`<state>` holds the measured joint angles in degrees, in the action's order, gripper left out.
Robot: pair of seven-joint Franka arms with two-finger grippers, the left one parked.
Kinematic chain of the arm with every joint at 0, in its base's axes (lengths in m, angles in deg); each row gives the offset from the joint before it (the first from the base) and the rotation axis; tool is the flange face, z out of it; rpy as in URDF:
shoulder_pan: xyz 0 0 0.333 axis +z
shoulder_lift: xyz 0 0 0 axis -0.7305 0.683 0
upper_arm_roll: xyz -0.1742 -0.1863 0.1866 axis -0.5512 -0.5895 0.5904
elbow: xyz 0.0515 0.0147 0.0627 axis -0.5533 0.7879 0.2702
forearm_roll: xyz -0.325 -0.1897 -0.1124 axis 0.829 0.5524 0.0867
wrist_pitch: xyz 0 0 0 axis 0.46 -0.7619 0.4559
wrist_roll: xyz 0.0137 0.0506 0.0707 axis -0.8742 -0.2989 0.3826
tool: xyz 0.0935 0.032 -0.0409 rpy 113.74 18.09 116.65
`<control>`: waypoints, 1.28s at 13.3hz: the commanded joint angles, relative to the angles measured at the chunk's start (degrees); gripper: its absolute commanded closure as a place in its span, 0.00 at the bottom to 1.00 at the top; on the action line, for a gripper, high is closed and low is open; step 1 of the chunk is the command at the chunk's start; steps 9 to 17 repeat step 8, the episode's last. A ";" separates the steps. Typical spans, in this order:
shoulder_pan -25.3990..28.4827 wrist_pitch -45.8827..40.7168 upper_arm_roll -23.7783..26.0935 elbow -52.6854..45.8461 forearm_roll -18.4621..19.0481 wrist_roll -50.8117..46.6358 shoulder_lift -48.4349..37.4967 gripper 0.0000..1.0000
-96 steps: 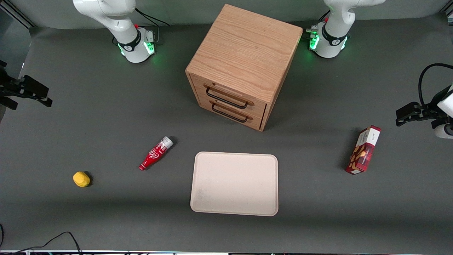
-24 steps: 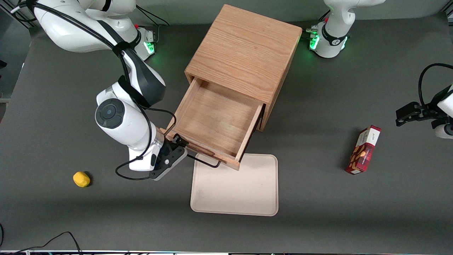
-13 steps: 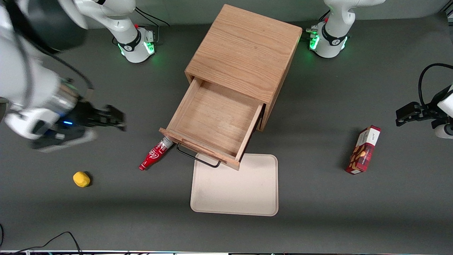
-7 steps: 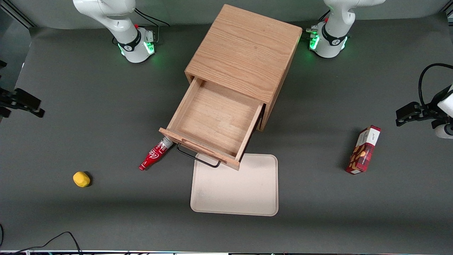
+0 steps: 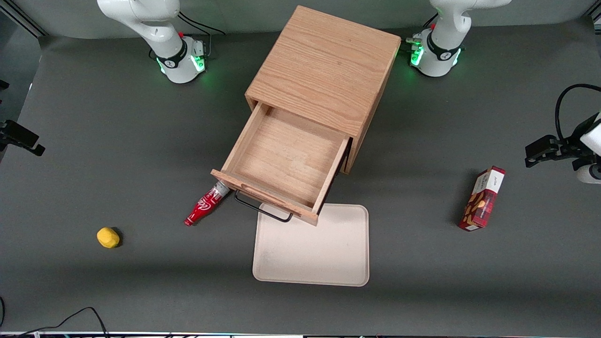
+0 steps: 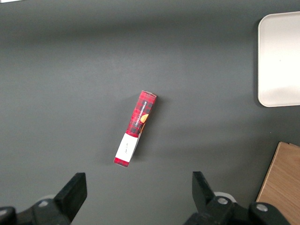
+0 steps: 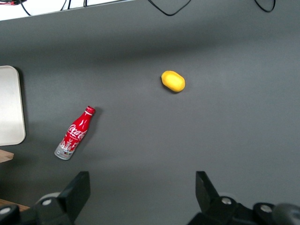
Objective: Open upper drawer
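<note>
The upper drawer of the oak cabinet stands pulled far out, its bare wooden inside showing. Its thin black wire handle hangs over the tray's edge. The pulled-out drawer hides the lower drawer. My gripper is far off at the working arm's end of the table, high above the surface and apart from the cabinet. In the right wrist view the gripper is open, its fingers wide apart over bare grey table with nothing between them.
A pale tray lies in front of the open drawer. A red cola bottle lies beside the drawer's front corner, with a yellow lump nearer the front camera. A red snack box sits toward the parked arm's end.
The upper drawer went from shut to pulled out. My gripper let go of the handle and withdrew to the working arm's end; in the last half second it slid a little farther out.
</note>
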<state>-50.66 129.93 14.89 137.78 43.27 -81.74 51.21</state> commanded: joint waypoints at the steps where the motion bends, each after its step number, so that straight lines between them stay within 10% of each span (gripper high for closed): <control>1: 0.22 0.97 0.02 1.73 -1.26 -1.75 -2.33 0.00; 17: 0.75 0.79 0.54 -1.00 -1.00 -1.14 -1.18 0.00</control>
